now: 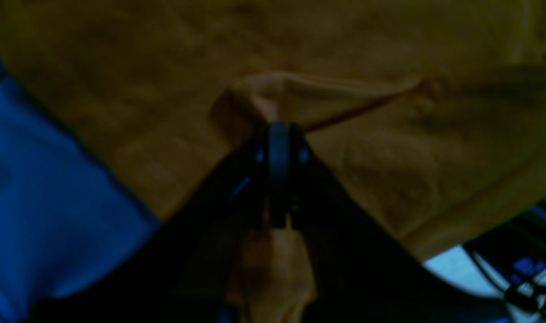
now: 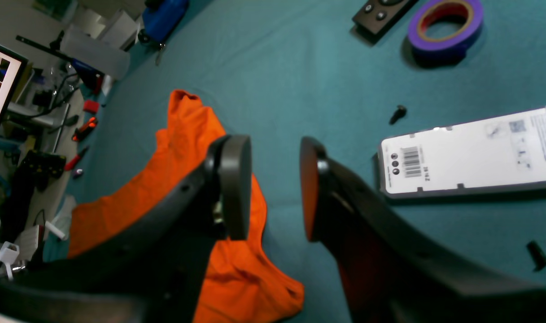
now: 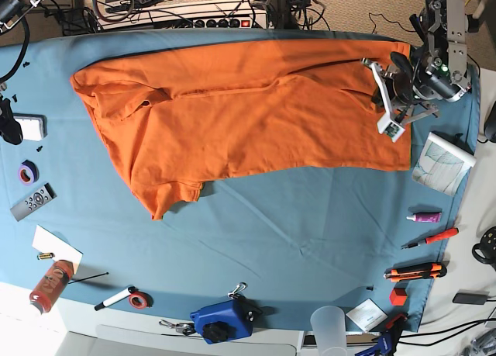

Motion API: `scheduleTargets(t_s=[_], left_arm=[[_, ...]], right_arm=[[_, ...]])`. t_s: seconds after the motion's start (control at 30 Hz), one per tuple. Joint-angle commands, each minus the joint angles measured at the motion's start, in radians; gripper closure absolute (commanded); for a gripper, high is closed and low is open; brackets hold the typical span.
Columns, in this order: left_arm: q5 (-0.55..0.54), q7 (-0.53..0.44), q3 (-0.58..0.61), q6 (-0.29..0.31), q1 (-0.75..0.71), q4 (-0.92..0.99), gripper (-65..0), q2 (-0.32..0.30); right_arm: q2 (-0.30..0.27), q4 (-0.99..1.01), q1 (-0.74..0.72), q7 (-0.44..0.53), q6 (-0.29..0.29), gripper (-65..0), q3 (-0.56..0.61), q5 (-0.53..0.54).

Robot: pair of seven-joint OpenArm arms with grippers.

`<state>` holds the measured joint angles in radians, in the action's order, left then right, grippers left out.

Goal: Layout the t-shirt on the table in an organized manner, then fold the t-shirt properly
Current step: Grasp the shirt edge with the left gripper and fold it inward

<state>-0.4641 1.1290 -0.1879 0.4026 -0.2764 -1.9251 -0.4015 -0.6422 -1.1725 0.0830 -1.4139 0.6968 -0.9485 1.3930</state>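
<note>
The orange t-shirt (image 3: 248, 115) lies spread wide across the far half of the teal table (image 3: 294, 224), with a sleeve at the left and wrinkles near its lower left corner. My left gripper (image 3: 397, 67) is at the shirt's right edge. In the left wrist view it (image 1: 279, 130) is shut on a raised fold of the orange fabric (image 1: 344, 40). My right gripper (image 2: 270, 188) is open and empty above the table (image 2: 277, 67), with one end of the t-shirt (image 2: 183, 148) under its left finger (image 2: 234, 188). In the base view it (image 3: 6, 122) is at the far left edge.
A white box (image 2: 470, 152), a purple tape roll (image 2: 445, 24), a black remote (image 2: 380, 11) and small black screws lie beside the right gripper. In the base view, a bottle (image 3: 50, 285), a blue device (image 3: 221, 321), a plastic cup (image 3: 329, 325), tools (image 3: 422, 271) and a notebook (image 3: 443, 162) line the near and right edges.
</note>
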Motion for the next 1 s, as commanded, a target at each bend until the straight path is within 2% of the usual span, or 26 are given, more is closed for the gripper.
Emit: scheduleTargets(t_s=[0.0,0.27,0.43,0.53,0.63,0.7,0.9,0.97], left_arm=[[-0.007,-0.01,-0.019,-0.012,0.008,-0.03,0.0,-0.011],[-0.007,-0.049,-0.167,-0.093,0.005,-0.043,0.0,-0.011],[-0.03,-0.058,-0.187,-0.088,-0.004,-0.03,0.0,-0.011],[-0.068,-0.067,-0.188,-0.04,-0.009,-0.03,0.0,-0.01],[-0.067,-0.074,-0.188,-0.039,-0.009,-0.03,-18.2,-0.011],[-0.066,-0.077,-0.188,-0.048,-0.008,-0.03,-26.3,-0.011],[-0.067,-0.143,-0.188,-0.052,0.031,-0.031,-27.3,-0.011],[-0.058,-0.143,-0.188,-0.064,0.051,-0.03,-27.3,-0.011]], right_arm=[[-0.033,-0.015,-0.009,0.018,0.001,-19.1,-0.006,0.028],[-0.033,-0.015,-0.009,0.018,0.001,-19.1,-0.006,0.028],[-0.033,-0.015,-0.02,0.018,0.001,-19.1,-0.006,0.028],[-0.032,-0.015,-0.037,0.018,0.001,-19.1,-0.006,0.029],[-0.032,-0.015,-0.053,0.018,0.001,-19.1,-0.006,0.028],[-0.032,-0.015,-0.063,0.018,0.001,-19.1,-0.006,0.028],[-0.031,-0.015,-0.15,0.018,0.001,-18.9,-0.005,0.022],[-0.032,-0.015,-0.206,0.018,0.001,-18.3,0.016,-0.054]])
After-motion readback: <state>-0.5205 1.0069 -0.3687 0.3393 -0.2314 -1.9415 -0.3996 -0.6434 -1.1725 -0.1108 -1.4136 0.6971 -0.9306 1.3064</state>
